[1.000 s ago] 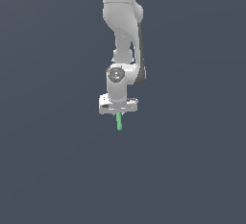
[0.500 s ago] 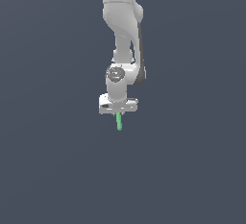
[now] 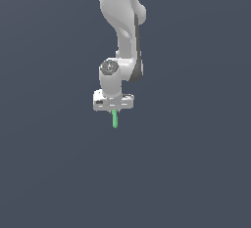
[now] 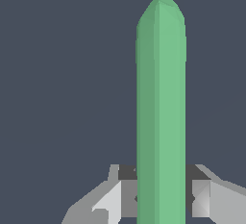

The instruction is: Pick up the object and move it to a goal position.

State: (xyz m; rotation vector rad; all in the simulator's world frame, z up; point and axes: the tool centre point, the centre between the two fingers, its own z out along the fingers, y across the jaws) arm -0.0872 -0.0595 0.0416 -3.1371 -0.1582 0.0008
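Nearest, a thin bright green straight rod [image 4: 161,112] hangs from the white two-fingered gripper [image 3: 113,108], clamped at its upper end between the fingers [image 4: 202,196], ready for carrying. Beyond, the white robot arm [image 3: 122,21] rises against plain grey.

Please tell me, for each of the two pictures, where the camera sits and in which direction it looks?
Exterior view: off the arm, facing the white robot arm, its tool and the thin bright green rod below.
Wrist view: on the wrist, looking along the rod past the grey fingers that press it from both sides.
Shared: the rod and the tool.
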